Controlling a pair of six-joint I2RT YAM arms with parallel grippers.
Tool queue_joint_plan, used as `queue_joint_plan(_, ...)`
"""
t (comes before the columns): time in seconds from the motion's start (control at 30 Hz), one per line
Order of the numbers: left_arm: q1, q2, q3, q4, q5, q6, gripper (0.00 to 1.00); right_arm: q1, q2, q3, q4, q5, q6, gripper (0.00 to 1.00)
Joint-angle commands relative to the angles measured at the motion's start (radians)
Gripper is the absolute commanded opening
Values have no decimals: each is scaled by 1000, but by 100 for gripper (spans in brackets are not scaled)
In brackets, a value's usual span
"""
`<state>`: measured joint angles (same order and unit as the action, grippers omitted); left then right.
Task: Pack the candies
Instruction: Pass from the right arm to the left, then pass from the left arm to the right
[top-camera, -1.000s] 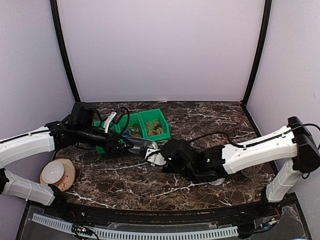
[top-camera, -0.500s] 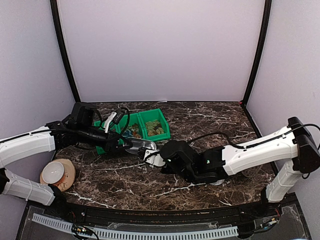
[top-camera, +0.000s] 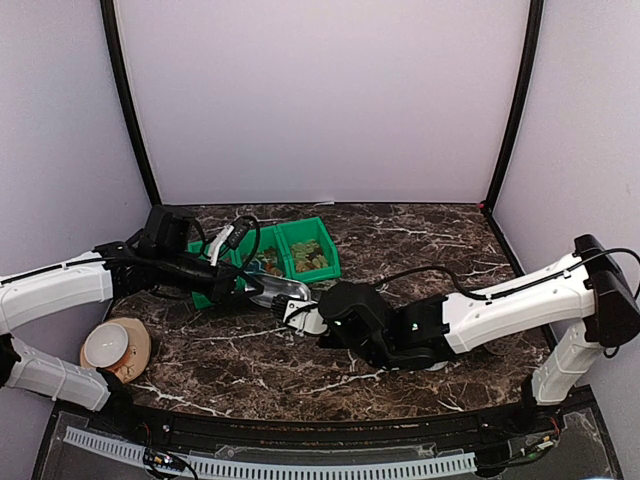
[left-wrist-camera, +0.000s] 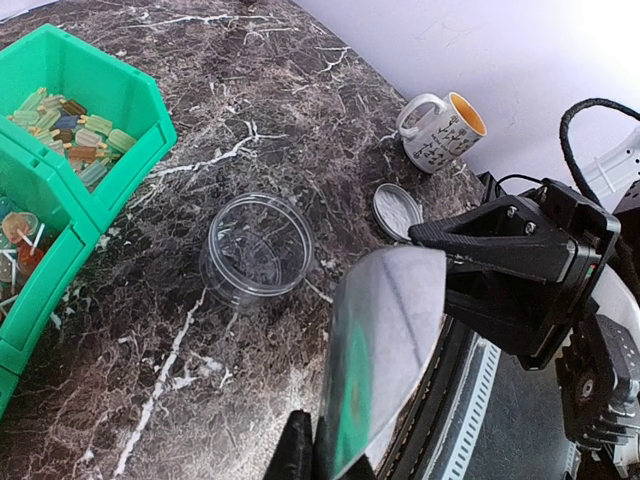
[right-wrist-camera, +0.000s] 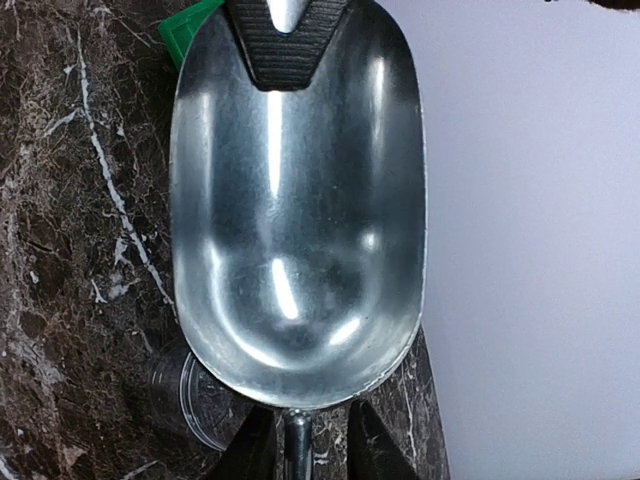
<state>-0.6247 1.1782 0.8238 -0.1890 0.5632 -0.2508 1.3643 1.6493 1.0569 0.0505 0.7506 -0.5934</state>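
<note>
Over the table (top-camera: 420, 240), the left end effector (top-camera: 259, 288) grips the scoop (right-wrist-camera: 295, 200) at its rim while the right end effector (right-wrist-camera: 300, 445) loosely straddles its handle, seemingly a handover; the candies (left-wrist-camera: 75, 135) sit in the green bin (left-wrist-camera: 125, 92).

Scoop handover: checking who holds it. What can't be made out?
Top external: left gripper contact with the scoop, too small and dark.
Left wrist: scoop handle, hidden behind the bowl.
Right wrist: handle, at the right gripper, cut off by bottom edge; clear tub mostly behind the bowl.

Scoop (left-wrist-camera: 385, 340), perhaps directly over open tub (left-wrist-camera: 255, 245)
</note>
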Motion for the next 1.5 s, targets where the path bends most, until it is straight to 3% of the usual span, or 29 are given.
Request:
queue_joint_plan(0.0,2,-19,-7,8,37,6,0,6,-42,-25,91,-36,3,29)
queue_joint_plan(0.4,3,-41,-14,35,98,0,0,1,-264,-269,340,-214,-109,43)
queue_joint_plan(0.47,3,-44,-16,42,109,-1,0,0,-291,-293,361,-257,-121,52)
queue_joint_plan(0.53,3,-45,-18,46,120,-3,0,-1,-315,-315,377,-272,-116,54)
queue_joint_plan(0.7,3,-46,-22,62,146,-8,0,-2,-319,-358,481,-213,-113,56)
queue_joint_plan(0.87,3,-46,-26,76,169,-13,0,-1,-256,-324,429,-220,-110,59)
queue_joint_plan(1.0,3,-47,-29,84,197,-17,0,-2,-227,-307,412,-254,-106,55)
queue_joint_plan(1.47,3,-44,-32,98,237,-27,0,-2,-197,-308,532,-274,-116,27)
